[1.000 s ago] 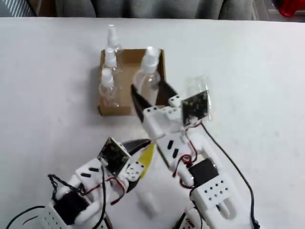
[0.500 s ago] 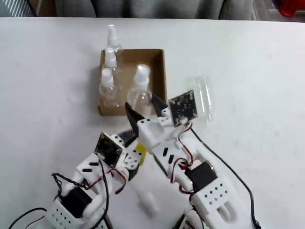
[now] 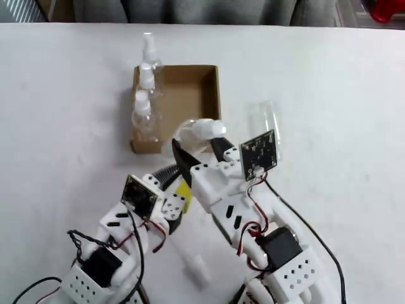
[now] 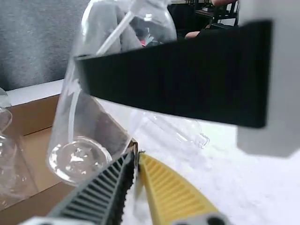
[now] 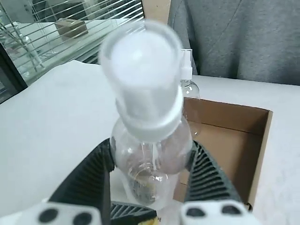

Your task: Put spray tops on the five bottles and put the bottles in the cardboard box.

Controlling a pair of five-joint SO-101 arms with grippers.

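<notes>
High view: right pincer (image 3: 199, 145), pinching the clear white-topped plastic bottle (image 3: 192, 132), has tipped it back over the brown cardboard box's (image 3: 216, 95) near wall, undelivered; left pincer (image 4: 135, 164) pressed together.

No readable text, label, number or sign appears on anything here.

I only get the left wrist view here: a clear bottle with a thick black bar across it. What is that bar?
Observer: A finger of the right gripper, which clamps the spray bottle by its body.
Operator: Does that bottle have its top?
Observer: Yes, a white spray top sits on its neck.
Operator: How many are packed already?
Observer: The high view shows three topped bottles in a row at the left side of the cardboard box; whether the farthest stands inside I cannot tell.
</notes>
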